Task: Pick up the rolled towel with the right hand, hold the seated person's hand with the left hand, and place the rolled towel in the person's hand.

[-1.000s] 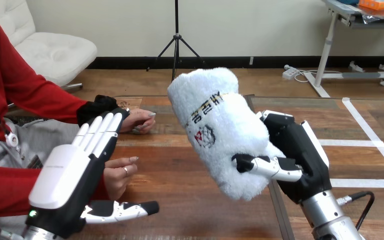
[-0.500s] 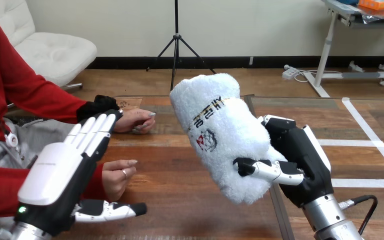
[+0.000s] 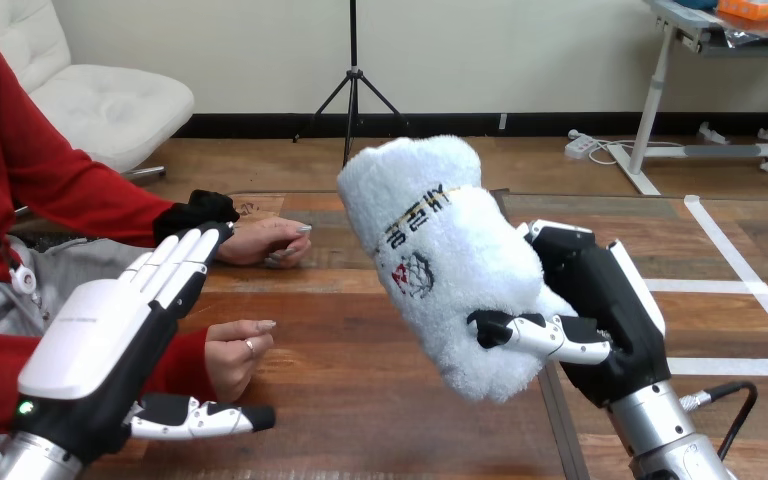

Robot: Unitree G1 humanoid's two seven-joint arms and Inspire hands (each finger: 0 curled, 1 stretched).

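A white rolled towel (image 3: 440,260) with a printed band is held up above the table, tilted, in my right hand (image 3: 600,310), whose thumb and fingers curl round its lower end. My left hand (image 3: 110,340) hangs at the lower left with straight fingers and the thumb stuck out, holding nothing. The person's near hand (image 3: 232,350) rests loosely curled on the table just right of my left hand, apart from it. The person's far hand (image 3: 270,240) lies on the table beyond my left fingertips.
The wooden table (image 3: 360,400) spreads under both hands, with a seam running down its right part. The person sits at the left edge, red sleeves reaching over the table.
My left hand has drawn down and left, toward the view's lower corner, staying open. The towel in my right hand dipped slightly and came back up. The person's hands have stayed put.
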